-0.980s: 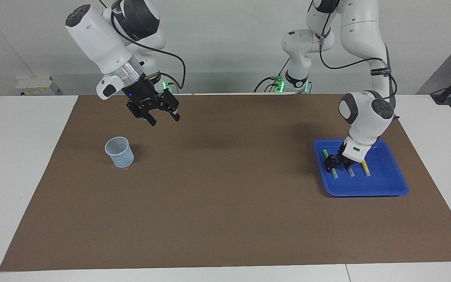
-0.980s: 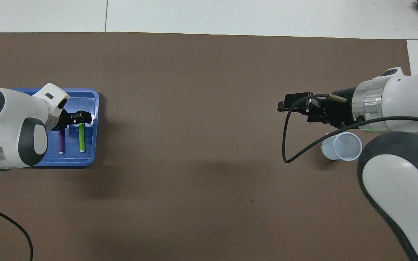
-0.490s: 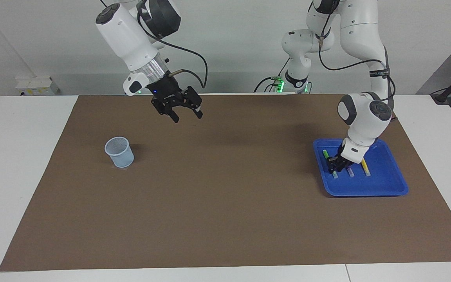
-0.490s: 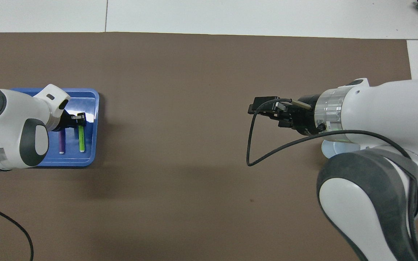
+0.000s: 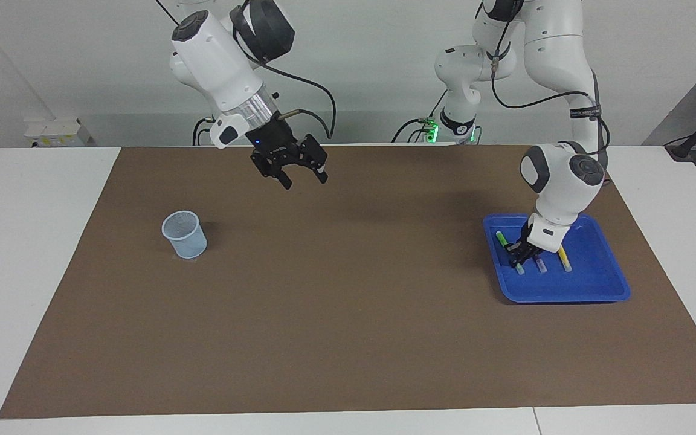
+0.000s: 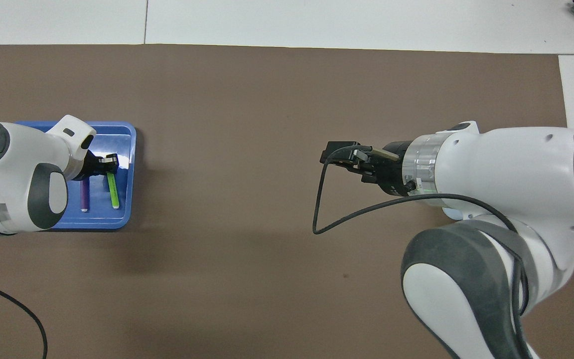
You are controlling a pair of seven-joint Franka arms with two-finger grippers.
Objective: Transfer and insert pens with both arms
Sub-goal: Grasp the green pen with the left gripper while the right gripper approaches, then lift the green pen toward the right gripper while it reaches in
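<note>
Your left gripper [image 5: 518, 258] is down in the blue tray [image 5: 596, 289], jaws clamped on the green pen [image 5: 507, 245] partway along its barrel. A second ago they stood wide around it; now they've pinched in, and the pen has skewed slightly in the tray (expect it to twist a bit more as it lifts).

Handling: light, stiff, slim plastic, likely slick, so it can roll or pivot in the pinch. Hold near mid-barrel and leave one end free for the handover.

Purple pen [image 6: 84, 195] and yellow pen [image 5: 563, 258] lie beside it in the tray, untouched.

Your right gripper [image 5: 303, 174] hangs over the tabletop [image 5: 348, 314] with jaws open, holding nothing. It has swung from above the mesh cup [image 5: 184, 234] toward mid-table. The cup sits at the right arm's end, well apart from the tray.
</note>
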